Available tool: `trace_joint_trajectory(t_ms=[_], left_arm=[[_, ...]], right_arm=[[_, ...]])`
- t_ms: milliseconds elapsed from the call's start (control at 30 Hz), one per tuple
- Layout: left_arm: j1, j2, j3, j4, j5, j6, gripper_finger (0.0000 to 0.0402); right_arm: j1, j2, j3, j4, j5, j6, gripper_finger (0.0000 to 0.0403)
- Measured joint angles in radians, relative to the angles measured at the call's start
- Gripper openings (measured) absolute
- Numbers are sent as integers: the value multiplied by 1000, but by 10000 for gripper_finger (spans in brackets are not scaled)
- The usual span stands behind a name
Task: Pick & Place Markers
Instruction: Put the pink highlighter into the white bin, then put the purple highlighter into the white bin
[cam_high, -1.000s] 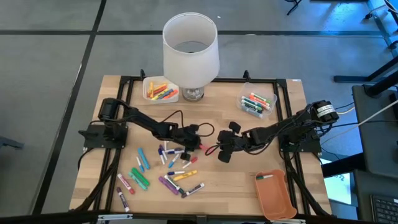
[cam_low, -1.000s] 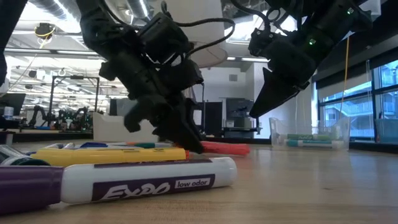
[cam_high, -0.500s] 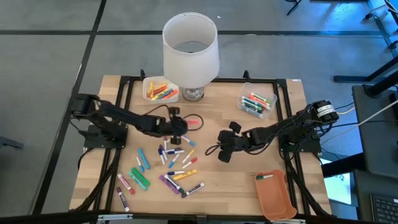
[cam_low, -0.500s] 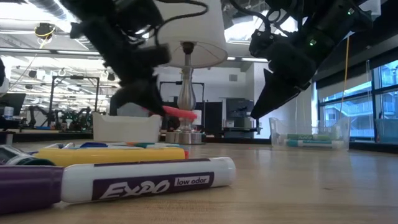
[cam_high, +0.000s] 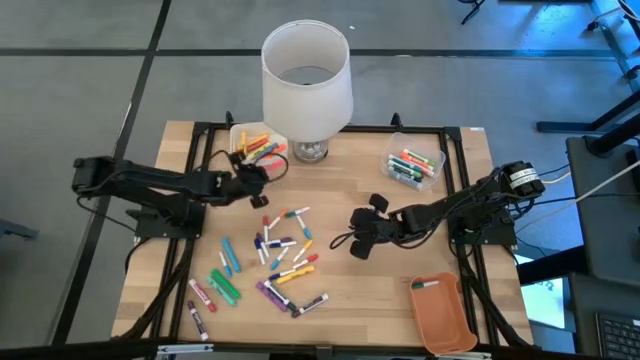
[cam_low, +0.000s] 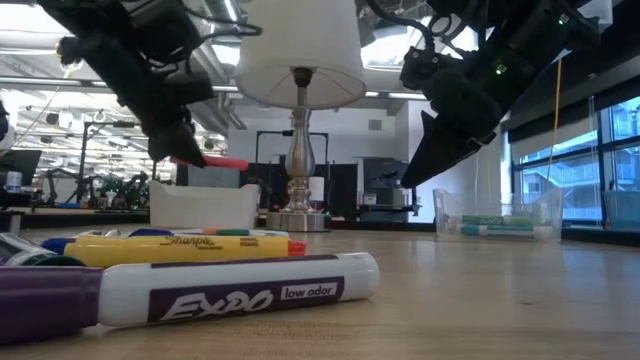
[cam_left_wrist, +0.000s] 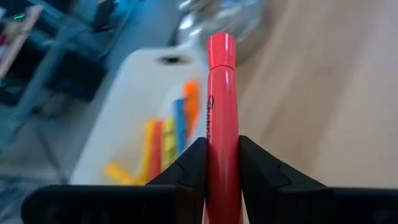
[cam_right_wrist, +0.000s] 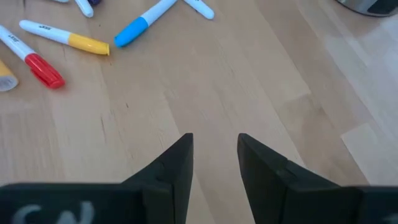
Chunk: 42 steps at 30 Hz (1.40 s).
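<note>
My left gripper (cam_high: 254, 178) hangs above the table's far left part, shut on a red marker (cam_left_wrist: 221, 99) that points at the white bin (cam_high: 256, 143) of orange, yellow and red markers. In the low view the marker (cam_low: 216, 161) is in the air above the bin's rim. Several loose markers (cam_high: 275, 262) lie flat on the wood at the centre left. My right gripper (cam_high: 360, 242) hovers over bare wood at the centre, open, nothing between its fingers (cam_right_wrist: 176, 163). My left gripper pinches the red marker's barrel (cam_left_wrist: 222, 163) between its two fingers. The marker lies along the fingers, and its rounded end (cam_left_wrist: 221, 46) sticks out well past their tips. The fingers slant down toward the far right. The marker is lifted clear of the table.
A white-shaded lamp (cam_high: 306, 85) stands at the far middle, right beside the white bin. A clear bin (cam_high: 413, 165) with green and red markers sits far right. An orange tray (cam_high: 445, 318) holding one marker lies at the near right corner.
My left gripper has risen from the pile with the red marker and swung toward the table's far left, to the white bin, turning as it went. The marker has come up off the wood and now hangs in the air.
</note>
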Motion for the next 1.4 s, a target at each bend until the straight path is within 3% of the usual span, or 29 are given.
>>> trace_joint_trajectory(t_ms=[200, 500, 767, 933, 1100, 1267, 1400], left_arm=[[125, -33, -72, 57, -124, 9, 71], [273, -23, -80, 83, 56, 9, 104], [321, -23, -80, 84, 26, 4, 127], [312, -23, -80, 82, 41, -48, 131], [191, -35, -80, -19, 231, -62, 119], [5, -55, -80, -120, 583, -68, 99], [-159, -54, -80, -61, 795, -188, 91]], right_arm=[[0, 0, 0, 11, 0, -4, 126], [0, 0, 0, 31, 0, 0, 126], [0, 0, 0, 194, -1, 13, 126], [-23, 0, 0, 325, -3, -108, 126], [-76, 0, 0, 440, 0, -236, 126], [-95, 0, 0, 382, -17, -161, 126], [-94, 0, 0, 343, -38, -143, 126]])
